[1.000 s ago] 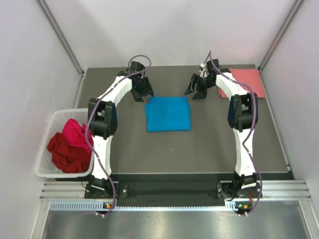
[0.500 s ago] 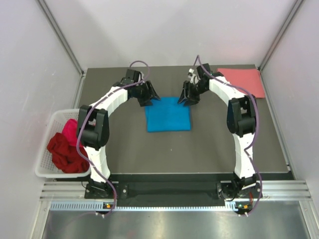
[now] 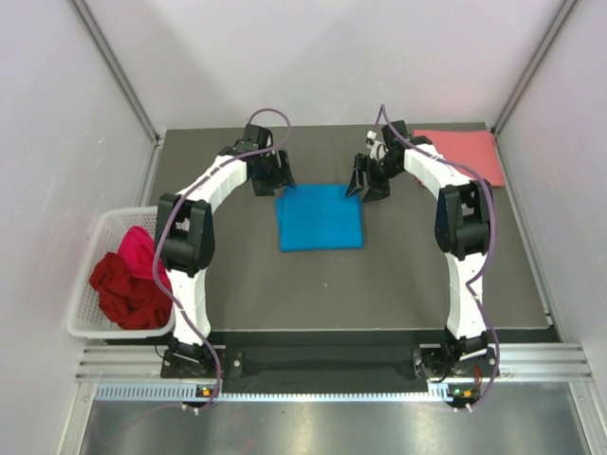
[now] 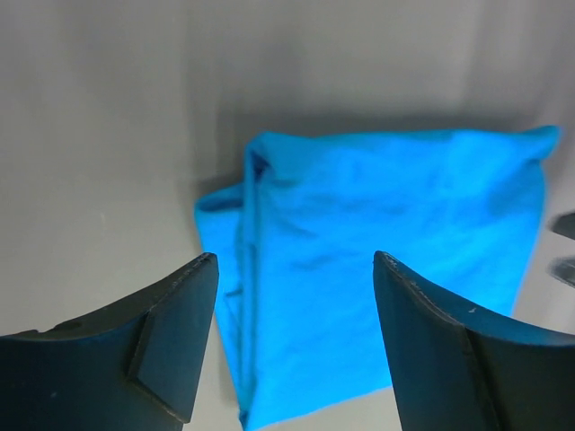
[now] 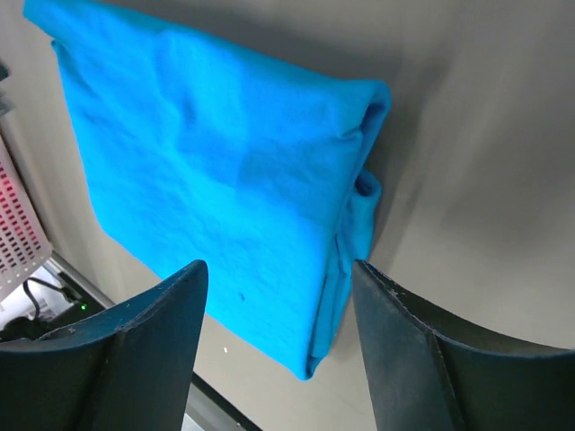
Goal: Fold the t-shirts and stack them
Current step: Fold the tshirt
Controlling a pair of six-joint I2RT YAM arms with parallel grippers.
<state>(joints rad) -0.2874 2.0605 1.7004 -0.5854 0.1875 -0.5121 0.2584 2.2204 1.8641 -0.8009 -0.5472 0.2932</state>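
A bright blue t-shirt (image 3: 320,216) lies folded into a square in the middle of the dark table. My left gripper (image 3: 275,184) hangs open over its far left corner, and the blue cloth (image 4: 377,224) shows below the gap between the fingers, untouched. Open as well, my right gripper (image 3: 366,187) hovers over the far right corner, where the folded layers of the blue t-shirt (image 5: 207,162) show. My left gripper (image 4: 295,260) and right gripper (image 5: 280,267) hold nothing. A salmon pink t-shirt (image 3: 463,152) lies folded flat at the back right. Dark red (image 3: 128,292) and magenta (image 3: 140,251) t-shirts lie crumpled in the basket.
A white lattice basket (image 3: 90,318) stands off the table's left edge, beside the left arm. Grey walls and metal posts close in the table at the back and both sides. The basket's lattice (image 5: 18,224) shows at the left edge of the right wrist view.
Half a second ago both grippers pressed in at the blue t-shirt's far corners with narrower jaws. Now both have drawn slightly back and outward, jaws wider. The shirt lies as before.
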